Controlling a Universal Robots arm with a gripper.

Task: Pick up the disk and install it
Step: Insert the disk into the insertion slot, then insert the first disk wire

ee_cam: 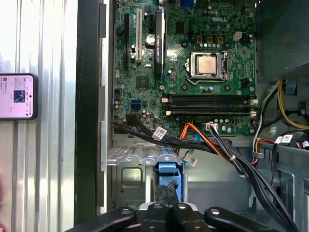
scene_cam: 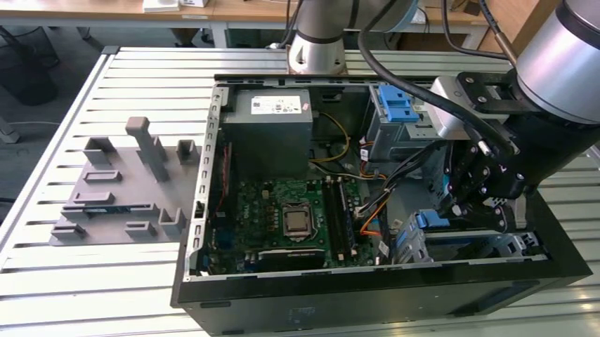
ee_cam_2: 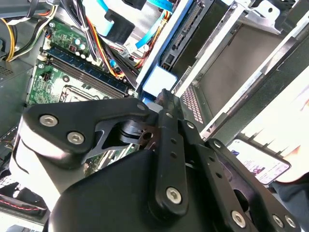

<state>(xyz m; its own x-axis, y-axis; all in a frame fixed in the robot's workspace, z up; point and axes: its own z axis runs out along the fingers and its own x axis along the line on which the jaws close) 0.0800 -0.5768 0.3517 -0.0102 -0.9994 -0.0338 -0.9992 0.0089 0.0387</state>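
Note:
The disk sits in the metal drive bay (scene_cam: 511,247) at the near right corner of the open computer case (scene_cam: 375,288), with its blue plastic end (scene_cam: 433,219) showing. That blue end also appears in both wrist views (ee_cam: 169,166) (ee_cam_2: 158,81). My gripper (scene_cam: 492,210) hangs over the bay right beside it. In both wrist views the black fingers (ee_cam: 166,193) lie close together, and the gripper (ee_cam_2: 164,94) is shut with its tips at the disk's blue end. Whether a thin part of the disk is pinched between them is hidden.
A grey power supply (scene_cam: 272,126), a motherboard (scene_cam: 291,217) and a blue-latched upper bay (scene_cam: 398,112) fill the case. Orange and black cables (ee_cam: 217,145) cross near the bay. A grey fixture plate (scene_cam: 122,189) lies on the slatted table at the exterior view's left. A phone (ee_cam: 17,96) lies outside the case.

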